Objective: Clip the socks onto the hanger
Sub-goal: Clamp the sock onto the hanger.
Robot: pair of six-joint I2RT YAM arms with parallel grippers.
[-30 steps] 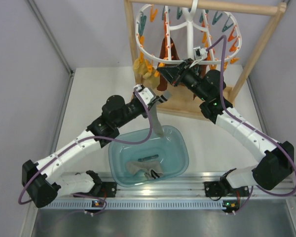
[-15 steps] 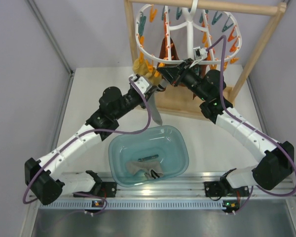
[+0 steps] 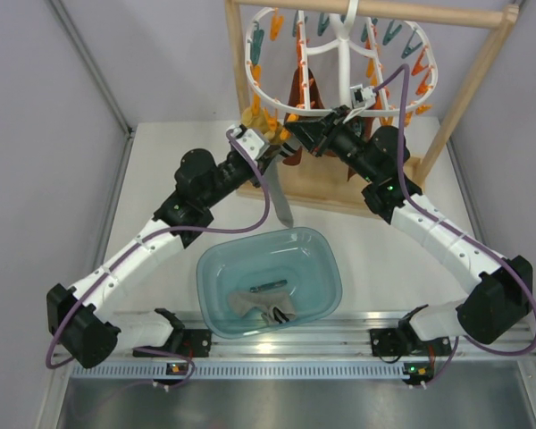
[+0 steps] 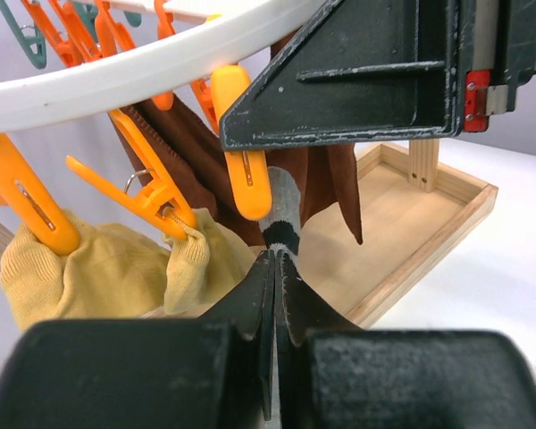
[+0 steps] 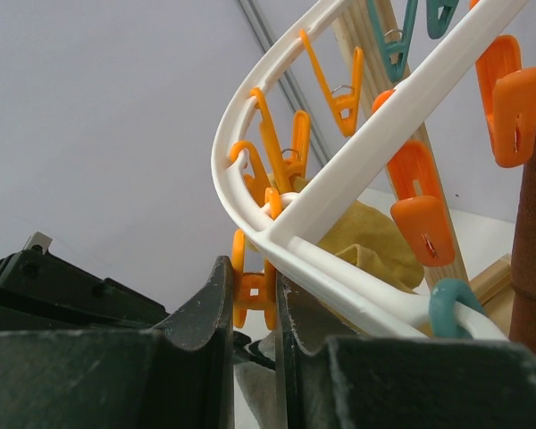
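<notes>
Pale walls and a white tabletop lie behind. My left gripper [image 4: 274, 261] is pinched tight on a grey sock [image 4: 284, 201], whose end rises just past the fingertips, beside the tip of an orange clip [image 4: 246, 170]; the rest hangs below. My right gripper [image 5: 253, 284], just above, holds that clip's top in a narrow squeeze. Overhead curves the hanger [image 4: 116, 67]. Left of my left gripper hang two clipped yellow socks [image 4: 98, 277], with brown socks [image 4: 335, 174] behind. Well below sits a teal basin [image 3: 332, 268].
</notes>
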